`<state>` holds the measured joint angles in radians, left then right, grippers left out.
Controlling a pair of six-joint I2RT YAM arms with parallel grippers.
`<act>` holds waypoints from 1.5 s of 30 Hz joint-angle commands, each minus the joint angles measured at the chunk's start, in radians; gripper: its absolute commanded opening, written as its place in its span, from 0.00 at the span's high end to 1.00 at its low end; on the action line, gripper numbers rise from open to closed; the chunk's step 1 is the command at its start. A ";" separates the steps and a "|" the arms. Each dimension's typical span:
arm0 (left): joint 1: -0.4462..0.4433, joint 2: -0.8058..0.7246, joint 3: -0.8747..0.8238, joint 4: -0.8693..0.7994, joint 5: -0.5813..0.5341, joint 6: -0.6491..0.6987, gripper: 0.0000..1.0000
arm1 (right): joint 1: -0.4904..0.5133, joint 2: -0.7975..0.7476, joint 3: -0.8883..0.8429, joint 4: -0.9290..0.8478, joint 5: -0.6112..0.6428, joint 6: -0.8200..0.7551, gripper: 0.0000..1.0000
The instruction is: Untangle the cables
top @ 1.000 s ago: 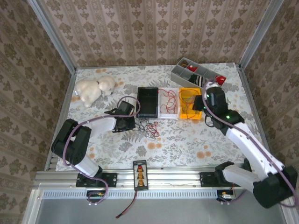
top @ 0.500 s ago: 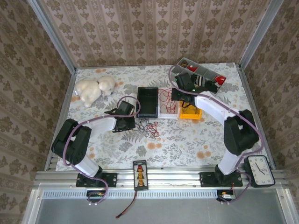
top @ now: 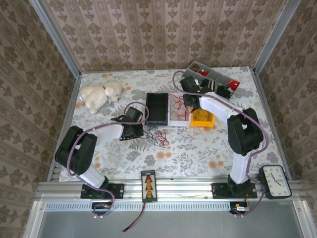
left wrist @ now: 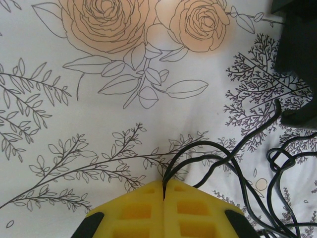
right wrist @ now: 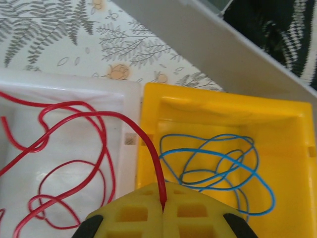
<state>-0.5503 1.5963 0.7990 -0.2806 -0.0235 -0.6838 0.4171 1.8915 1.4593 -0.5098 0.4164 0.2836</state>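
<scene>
On the floral table (top: pixel 198 144), the left arm folds low, and the left end effector (left wrist: pixel 163 191) is clenched on a thin black cable (left wrist: pixel 167 166) from the wiry tangle (top: pixel 157 135). The right arm arches over the glossy white tray (right wrist: pixel 74 82), with the right end effector (right wrist: pixel 163 201) pinching a looping red cable (right wrist: pixel 157 168), beside the blue cable (right wrist: pixel 218 154) coiled in the yellow tray (right wrist: pixel 223 106).

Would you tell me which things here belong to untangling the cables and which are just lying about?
Belonging to the job:
- tangle of cables
- black cable, pinched by the left gripper
- red cable, pinched by the right gripper
- blue cable in the yellow bin
- white bin, black bin

Lying about:
- plush toy
- clock
- grey organiser tray
</scene>
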 commanded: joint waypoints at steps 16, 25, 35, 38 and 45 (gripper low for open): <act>0.005 0.062 0.009 -0.034 -0.049 0.009 1.00 | 0.069 0.174 0.199 -0.048 0.066 -0.062 1.00; 0.004 0.062 0.009 -0.034 -0.047 0.008 1.00 | 0.069 -0.038 0.022 0.141 0.024 -0.053 0.58; 0.004 0.065 0.011 -0.035 -0.044 0.007 1.00 | 0.121 -0.227 -0.164 0.203 -0.151 0.040 0.56; 0.004 0.062 0.009 -0.035 -0.048 0.007 1.00 | 0.203 -0.280 -0.269 0.238 -0.248 0.033 0.56; 0.004 0.060 0.009 -0.037 -0.049 0.007 1.00 | 0.348 -0.277 -0.423 0.262 -0.433 0.057 0.59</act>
<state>-0.5503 1.6104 0.8188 -0.3027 -0.0235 -0.6838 0.7578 1.6157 1.0714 -0.2707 0.0811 0.2955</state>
